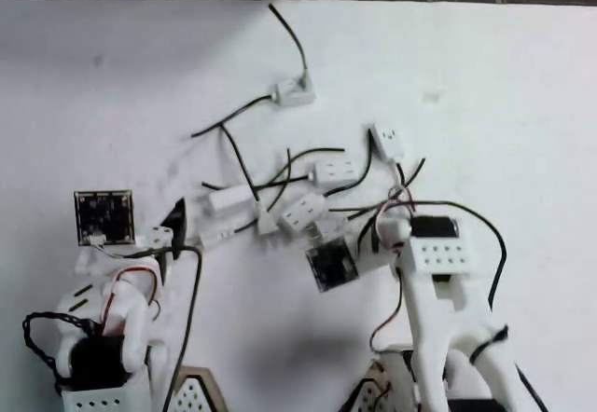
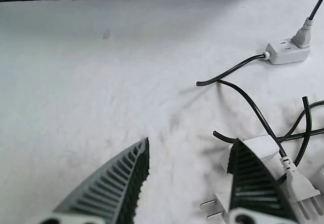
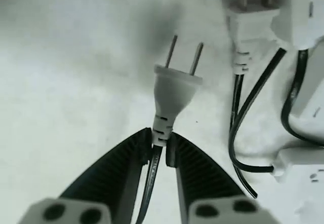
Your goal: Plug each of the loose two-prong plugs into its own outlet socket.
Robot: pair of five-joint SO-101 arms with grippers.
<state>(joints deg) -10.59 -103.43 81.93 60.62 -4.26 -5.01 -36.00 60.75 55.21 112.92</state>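
My right gripper (image 3: pixel 158 139) is shut on the ribbed neck and black cord of a white two-prong plug (image 3: pixel 174 84), whose prongs point away from the fingers above the white table. Beside it lie another plug (image 3: pixel 252 22) and a white outlet socket (image 3: pixel 304 169). My left gripper (image 2: pixel 191 148) stands open just over the table, with nothing between its fingers. A loose plug (image 2: pixel 212 207) lies under one of its fingers (image 2: pixel 253 178), and a second plug (image 2: pixel 302 187) rests just past it. In the high view several sockets, such as one (image 1: pixel 303 212) mid-table, sit in a tangle of black cords.
A separate socket (image 1: pixel 294 93) with a plug seated in it lies at the back, also seen as a socket (image 2: pixel 287 51) in the left wrist view. Another socket (image 1: pixel 387 140) lies to the right. The table's back left is bare white surface.
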